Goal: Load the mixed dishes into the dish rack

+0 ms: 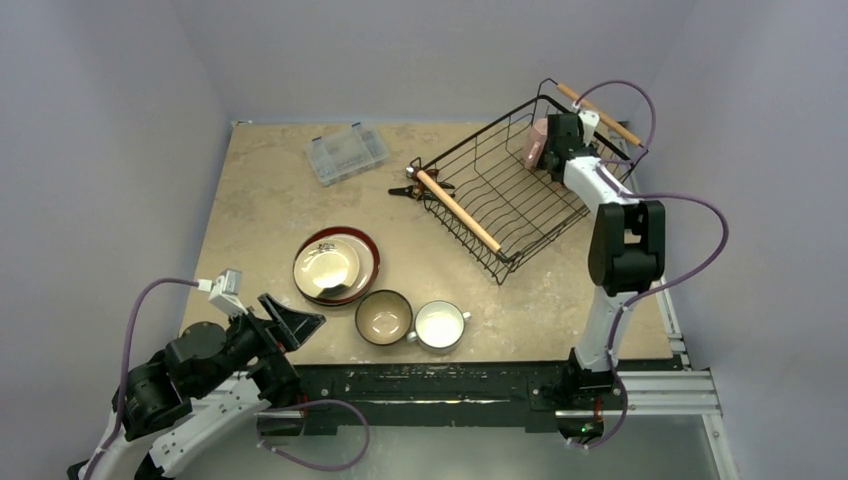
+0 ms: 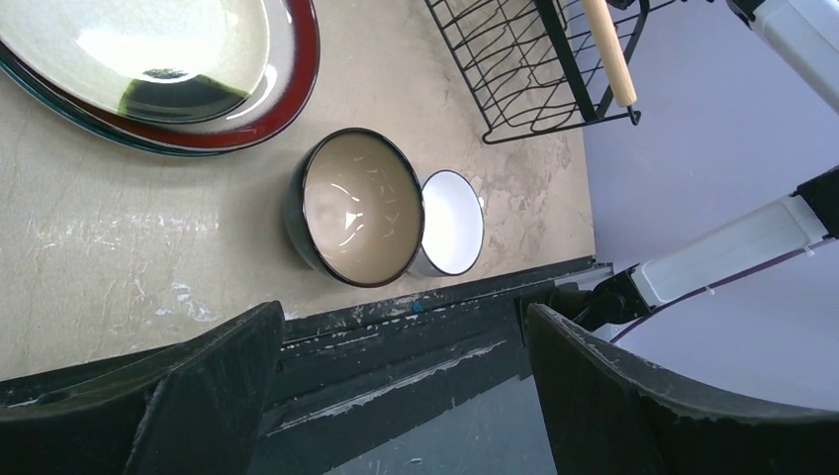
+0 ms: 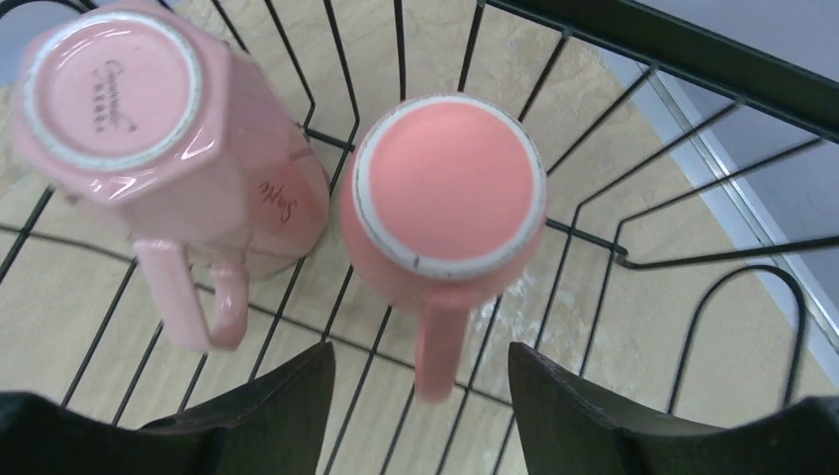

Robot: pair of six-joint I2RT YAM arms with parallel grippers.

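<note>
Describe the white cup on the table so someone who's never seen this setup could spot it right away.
On the table, find the near edge, right of the stacked plates. Two round dishes sit side by side there; the white cup is the right-hand one, white inside with two handles, unlike the tan-lined dark bowl.

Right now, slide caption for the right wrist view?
Faceted pink mug and round pink mug upturned in dish rack, right claw open astride the latter's handle.

2 pink mugs stand inverted in the black wire rack; stacked plates, bowl, cup sit outside.
</note>
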